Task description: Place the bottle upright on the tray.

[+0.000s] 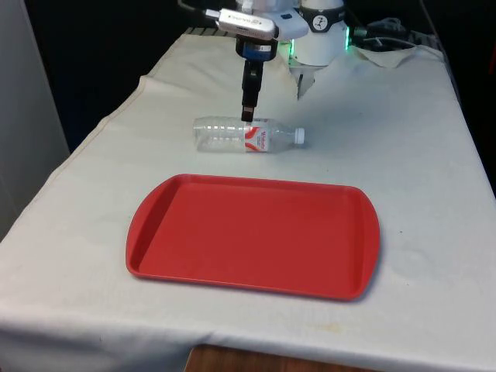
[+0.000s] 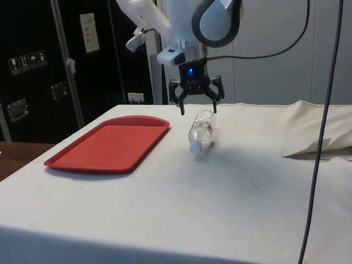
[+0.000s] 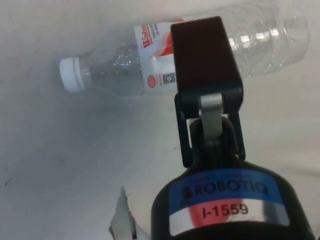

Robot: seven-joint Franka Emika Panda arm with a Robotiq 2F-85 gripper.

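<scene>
A clear plastic bottle point(image 1: 232, 134) with a red-and-white label and a white cap point(image 1: 299, 136) lies on its side on the white cloth, just beyond the far edge of the red tray point(image 1: 252, 232). Its cap points to the front view's right. My gripper point(image 1: 248, 113) hangs directly over the bottle's labelled middle, open, with nothing held. In the side view the gripper point(image 2: 197, 109) has its fingers spread on either side of the bottle point(image 2: 202, 129), tips just above it. The wrist view has one black finger point(image 3: 202, 55) crossing the bottle point(image 3: 260, 40) at the label. The tray point(image 2: 110, 143) is bare.
A crumpled fold of cloth point(image 1: 387, 46) lies at the table's far end on the front view's right; it appears as the cloth fold point(image 2: 319, 148) in the side view. A dark cable point(image 2: 324, 110) hangs down in the side view's foreground.
</scene>
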